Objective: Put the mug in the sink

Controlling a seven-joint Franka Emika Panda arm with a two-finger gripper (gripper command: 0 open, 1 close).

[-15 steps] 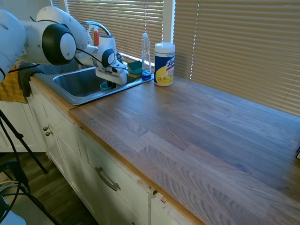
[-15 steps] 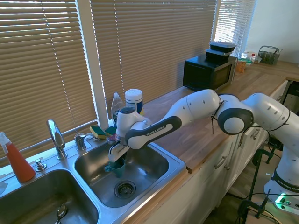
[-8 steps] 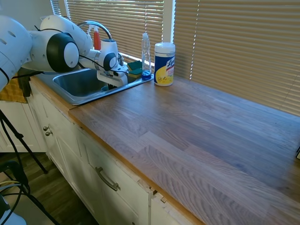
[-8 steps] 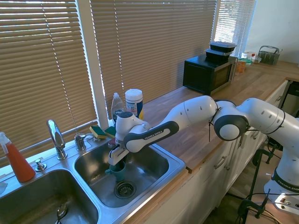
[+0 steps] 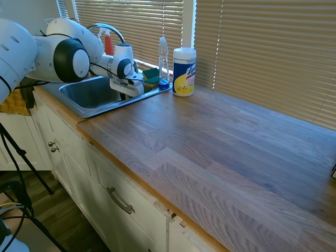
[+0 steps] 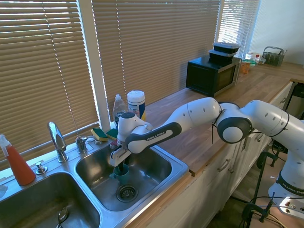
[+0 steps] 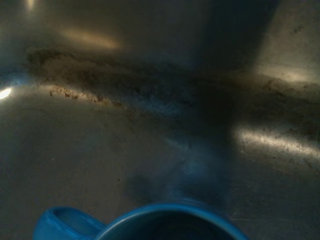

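Butcher-block countertop [image 5: 226, 142] running from the 2-basin stainless sink [image 6: 161, 187] toward a black microwave [image 6: 212, 74] at the far end. White arm [image 6: 199, 114] stretched out over the basin nearer the counter, wrist dipped below the rim. Behind that basin: curved chrome faucet [image 6: 56, 139], white-and-yellow wipes canister [image 5: 184, 71], clear spray bottle [image 5: 164, 61], green-and-yellow sponge [image 6: 100, 134]; red bottle [image 6: 16, 164] off by the other basin.

Teal mug [image 6: 121, 174] well inside the basin, low, near the drain [image 6: 125, 192], upright, rim up. Gripper [image 6: 120, 166] starting to open on the mug's rim from above. Contact with the steel floor impossible to tell; in the wrist view, blue rim [image 7: 165, 222] hanging over dull, scuffed metal.

Judged nearly done: carry finished, mug already within the sink. Left: settle on the bottom, finish releasing, lift clear.
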